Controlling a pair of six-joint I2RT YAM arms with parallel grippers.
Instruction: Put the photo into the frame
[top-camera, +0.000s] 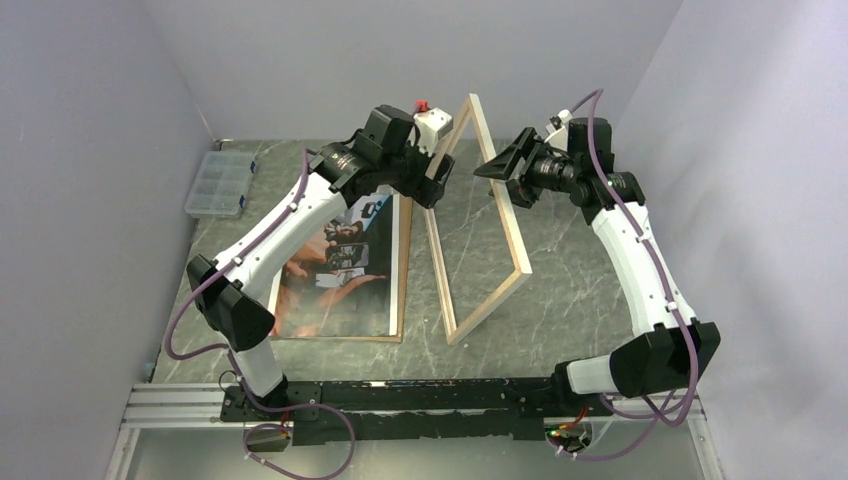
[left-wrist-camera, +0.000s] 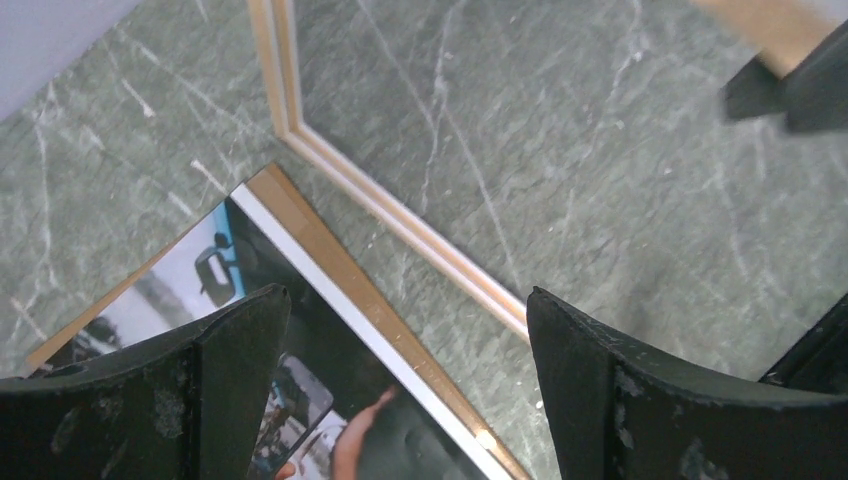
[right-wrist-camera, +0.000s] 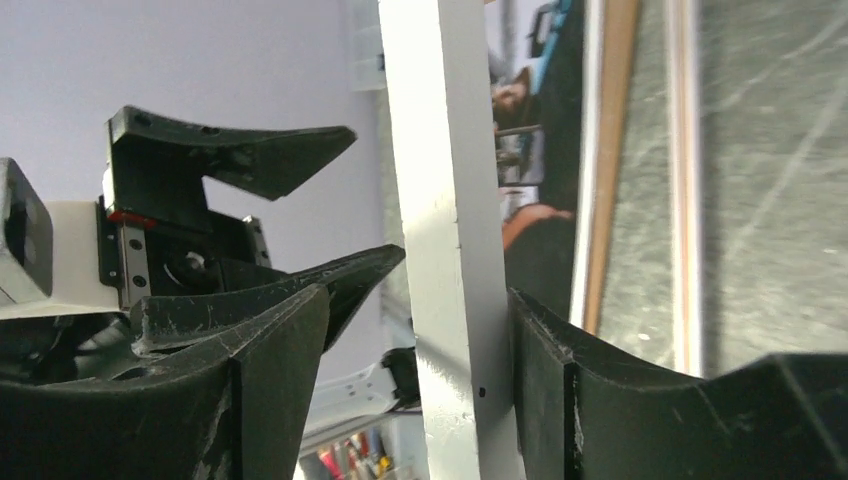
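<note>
Frame (top-camera: 510, 215), large, white-rimmed and light-wood-backed, tipped up on its long edge.
It stands tilted on the grey marbled tabletop (top-camera: 570, 260), top rim inside the spread right pincer (top-camera: 498, 160), one finger touching, likely steadying it; below the spread, empty left pincer (left-wrist-camera: 405, 300) the glossy dark-orange rectangular photo (top-camera: 340, 265) lies flat on a brown fibreboard panel (top-camera: 403, 260).

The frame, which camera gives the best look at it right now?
Top external: it shows the whole frame, standing tilted on one edge. Left wrist catches only a lower corner and rail on the table, and a bit of the raised rail. Right wrist shows just one white rail between the right fingers and the lower rail on the table.
</note>
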